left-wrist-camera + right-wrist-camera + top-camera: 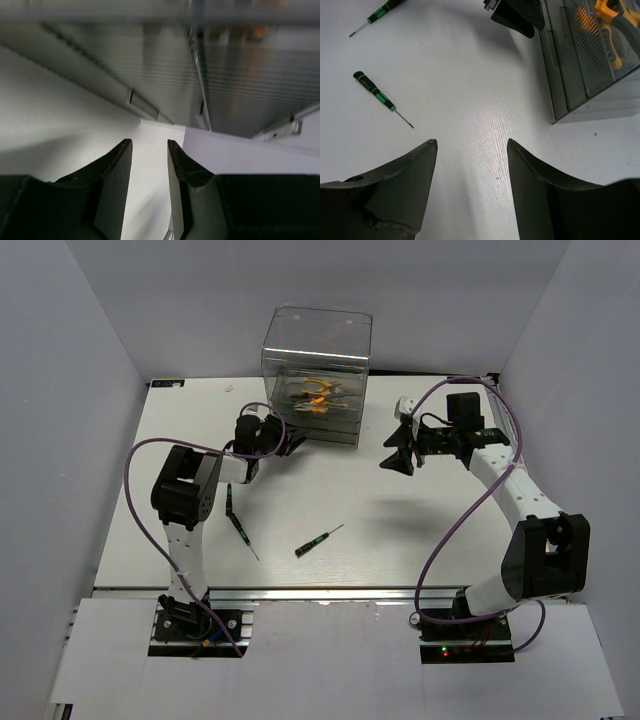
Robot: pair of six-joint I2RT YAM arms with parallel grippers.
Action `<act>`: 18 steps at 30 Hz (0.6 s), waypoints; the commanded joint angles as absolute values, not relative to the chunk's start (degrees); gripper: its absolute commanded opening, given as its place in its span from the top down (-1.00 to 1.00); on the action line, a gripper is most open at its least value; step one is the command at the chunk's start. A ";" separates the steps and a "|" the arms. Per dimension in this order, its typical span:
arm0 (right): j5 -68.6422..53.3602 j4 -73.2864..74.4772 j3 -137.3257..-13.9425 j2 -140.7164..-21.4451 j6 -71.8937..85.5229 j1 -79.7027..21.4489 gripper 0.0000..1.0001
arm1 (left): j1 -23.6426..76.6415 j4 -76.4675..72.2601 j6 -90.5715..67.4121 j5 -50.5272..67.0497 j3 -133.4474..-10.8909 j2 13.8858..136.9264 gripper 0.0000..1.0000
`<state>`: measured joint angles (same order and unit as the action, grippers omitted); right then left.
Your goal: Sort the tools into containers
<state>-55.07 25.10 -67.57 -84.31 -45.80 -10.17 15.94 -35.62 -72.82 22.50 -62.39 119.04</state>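
Note:
The containers are drawers of a clear smoky box (316,370) at the back of the table, with orange-handled pliers (318,394) inside. Three black-green screwdrivers (240,529) (318,541) lie loose on the table in front. My left gripper (291,445) sits at the box's lower left front corner; its wrist view shows the ribbed drawer fronts (165,65) close ahead and its jaws (149,145) open, narrowly, with nothing between. My right gripper (397,454) hovers right of the box, open and empty (471,142). Its view shows two of the screwdrivers (376,91) (382,11), the box (575,60) and the pliers (609,15).
White walls enclose the table (400,530) on the left, back and right. Purple cables (450,530) loop from both arms over the table. The left gripper's fingers (517,15) show at the top of the right wrist view, next to the box.

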 commanded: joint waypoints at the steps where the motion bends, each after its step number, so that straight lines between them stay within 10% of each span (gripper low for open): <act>1: -57.83 22.24 -67.24 -82.62 -43.60 -9.58 -0.29 | 16.17 -39.72 -75.58 20.31 -65.21 120.84 0.13; 18: -58.10 23.38 -67.33 -82.44 -43.51 -8.88 -0.26 | 16.44 -43.50 -80.77 16.61 -69.35 127.44 0.36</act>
